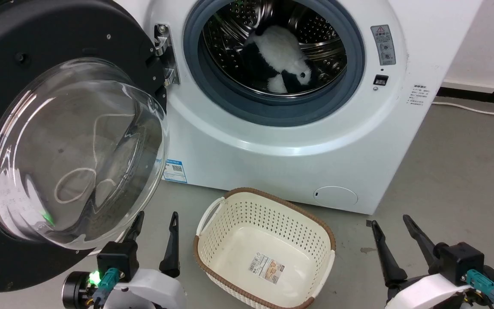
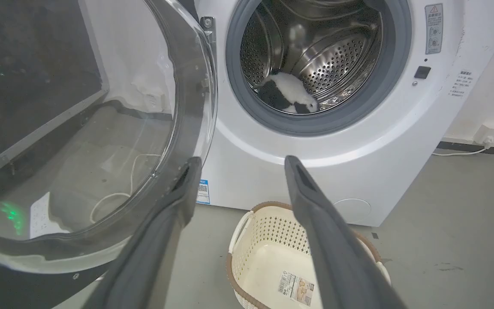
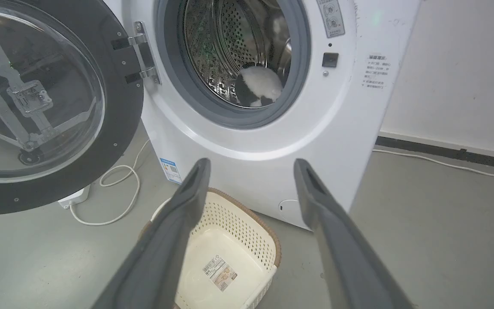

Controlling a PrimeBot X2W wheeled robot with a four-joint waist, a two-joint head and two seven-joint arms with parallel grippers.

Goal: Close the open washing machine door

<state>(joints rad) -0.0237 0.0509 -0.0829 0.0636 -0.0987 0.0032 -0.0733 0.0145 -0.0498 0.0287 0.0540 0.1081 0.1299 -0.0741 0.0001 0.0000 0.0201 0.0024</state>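
Head view showed the washing machine door (image 1: 67, 141) swung wide open on the left, hanging from its hinge on the washing machine (image 1: 298, 141). The left gripper (image 1: 157, 216) sat low, near the door's bottom edge, fingers apart and holding nothing. The right gripper (image 1: 390, 221), far right, was apart and empty too. A push on the smooth round glass might slip. A weak push might not click the door shut. A basket (image 1: 230, 197) stood on the floor in front; an arm could bump it. A soft toy (image 1: 281, 56) lay deep in the drum.
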